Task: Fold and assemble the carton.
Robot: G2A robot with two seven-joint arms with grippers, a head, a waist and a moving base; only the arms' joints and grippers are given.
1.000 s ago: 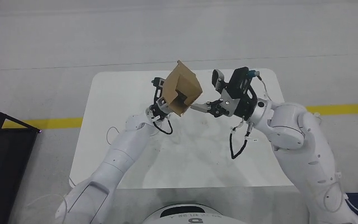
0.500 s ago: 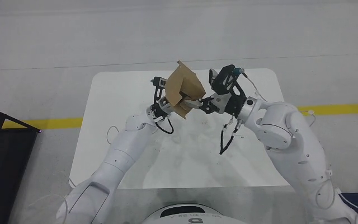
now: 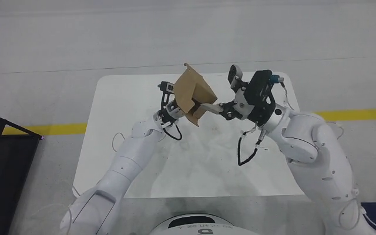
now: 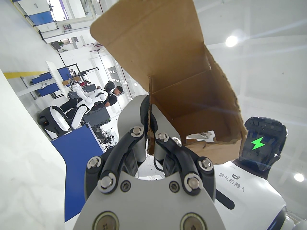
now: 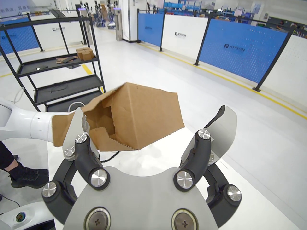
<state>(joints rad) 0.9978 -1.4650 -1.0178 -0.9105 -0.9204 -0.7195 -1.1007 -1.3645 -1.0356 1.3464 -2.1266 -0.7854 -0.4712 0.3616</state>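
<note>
Right gripper (image 5: 150,111) backs off toward 3 o'clock, jaws wide apart, one finger against carton (image 3: 191,94). We see carton held above table's (image 3: 117,129) 12 o'clock side: plain brown, half-formed, one end open, ragged flap edges. Left gripper (image 4: 148,113) pinches its wall at 8 o'clock. Blue panels (image 5: 239,48) behind carry dark lettering.

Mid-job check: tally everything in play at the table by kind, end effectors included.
carton: 1
end effectors: 2 (left end effector shut on the carton, right end effector open)
white table: 1
Total: 4
</note>
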